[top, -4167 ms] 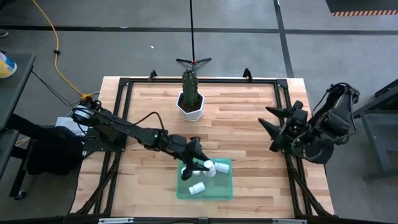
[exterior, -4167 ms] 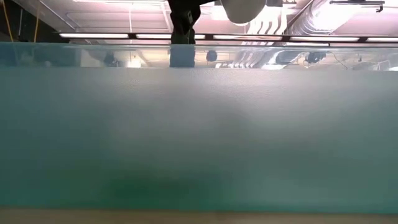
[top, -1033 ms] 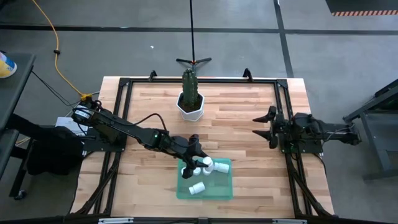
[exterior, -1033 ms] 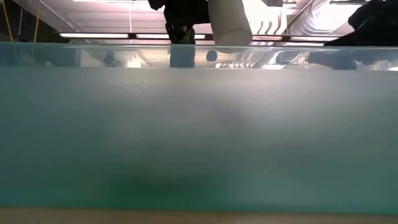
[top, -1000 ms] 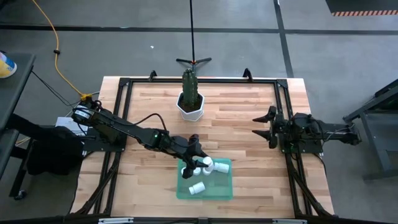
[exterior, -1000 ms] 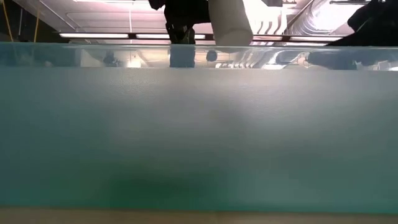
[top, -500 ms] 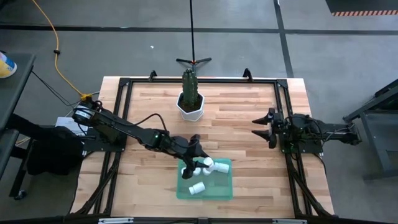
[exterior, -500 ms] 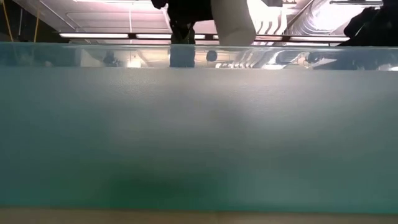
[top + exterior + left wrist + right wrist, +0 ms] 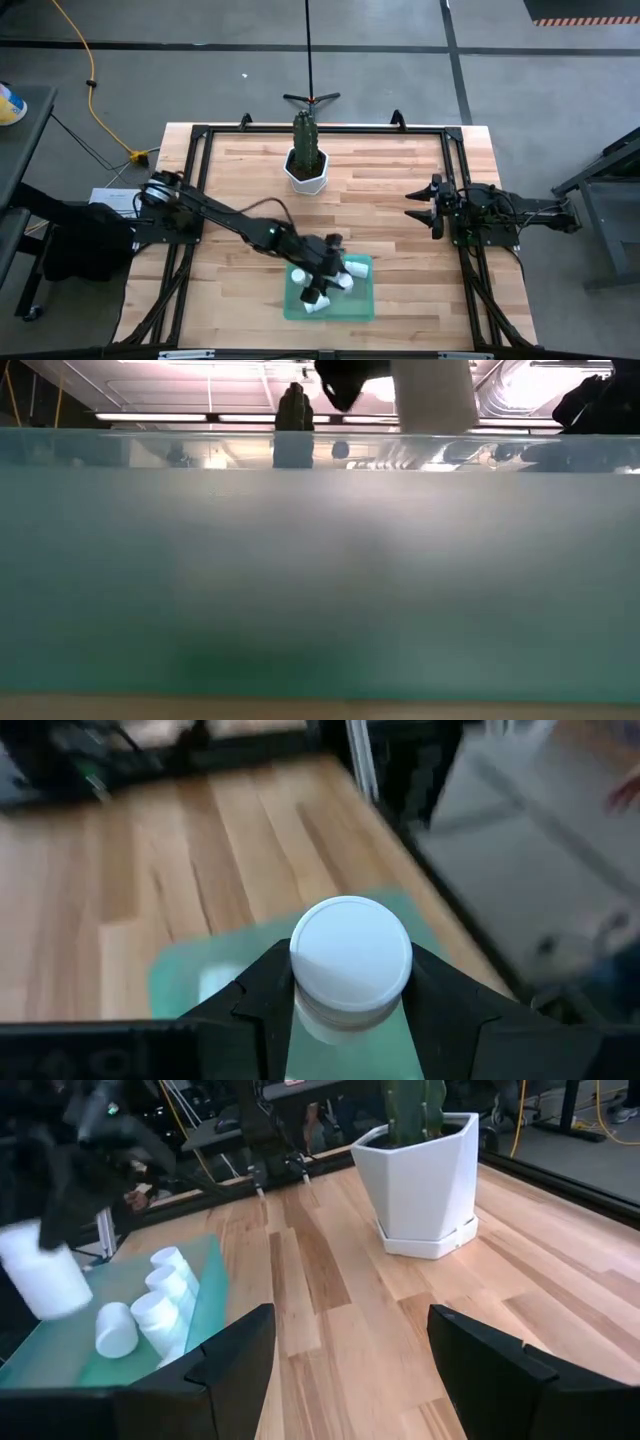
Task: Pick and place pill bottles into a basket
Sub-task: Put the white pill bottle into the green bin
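Note:
The green basket (image 9: 362,300) lies near the table's near edge, with several white pill bottles (image 9: 158,1312) lying in it. My left gripper (image 9: 322,282) is over the basket, shut on one more pill bottle (image 9: 351,958). That bottle also shows in the low view (image 9: 433,400) and in the right wrist view (image 9: 45,1280), above the basket's rim. My right gripper (image 9: 410,207) is open and empty at the table's right side, pointing toward the table's left. My left gripper pinches the bottle's body just under the white cap (image 9: 345,1012) between its two fingers (image 9: 262,995). The fingers come from above, slanting down. The bottle stands about upright, cap up, lifted clear above the basket.
A white hexagonal pot with a green cactus (image 9: 306,165) stands at the table's far middle. Bare wood lies between the pot, the basket and my right gripper. The basket's near wall (image 9: 320,580) fills the low view.
My left gripper has carried the held bottle toward the table's near and right edges, from over the basket's far part to a little nearer its middle. The bottle stays about upright and clear of the basket. My right arm has come down.

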You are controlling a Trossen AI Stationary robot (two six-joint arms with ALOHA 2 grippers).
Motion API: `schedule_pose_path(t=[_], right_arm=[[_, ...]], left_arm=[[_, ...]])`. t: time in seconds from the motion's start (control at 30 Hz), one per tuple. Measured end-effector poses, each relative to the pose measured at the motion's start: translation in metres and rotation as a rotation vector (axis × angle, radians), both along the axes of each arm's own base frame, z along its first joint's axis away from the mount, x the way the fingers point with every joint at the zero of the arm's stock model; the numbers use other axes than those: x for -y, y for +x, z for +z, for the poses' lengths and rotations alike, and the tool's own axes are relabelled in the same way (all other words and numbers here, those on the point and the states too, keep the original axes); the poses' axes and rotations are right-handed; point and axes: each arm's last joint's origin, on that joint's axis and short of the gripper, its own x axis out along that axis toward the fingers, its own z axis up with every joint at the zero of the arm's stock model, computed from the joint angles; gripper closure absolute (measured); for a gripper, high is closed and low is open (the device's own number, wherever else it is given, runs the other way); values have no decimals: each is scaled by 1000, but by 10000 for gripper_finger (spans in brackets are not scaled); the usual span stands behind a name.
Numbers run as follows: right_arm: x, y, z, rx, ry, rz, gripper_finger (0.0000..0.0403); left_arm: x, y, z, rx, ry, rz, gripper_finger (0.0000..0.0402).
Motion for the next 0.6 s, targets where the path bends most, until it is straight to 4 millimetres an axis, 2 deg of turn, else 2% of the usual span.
schedule_pose_path(t=[0.23, 0.33, 0.47, 0.6], right_arm=[[0, 0, 0, -4, 0, 1, 150], [0, 0, -1, -9, 0, 1, 150], [0, 0, -2, -17, 0, 0, 150], [0, 0, -2, -17, 0, 0, 150]], left_arm=[[19, 17, -11, -130, 179, -55, 214], [27, 22, -21, -139, 210, -75, 214], [35, 25, -19, -111, 212, -94, 214], [35, 29, -34, -136, 241, -71, 214]])
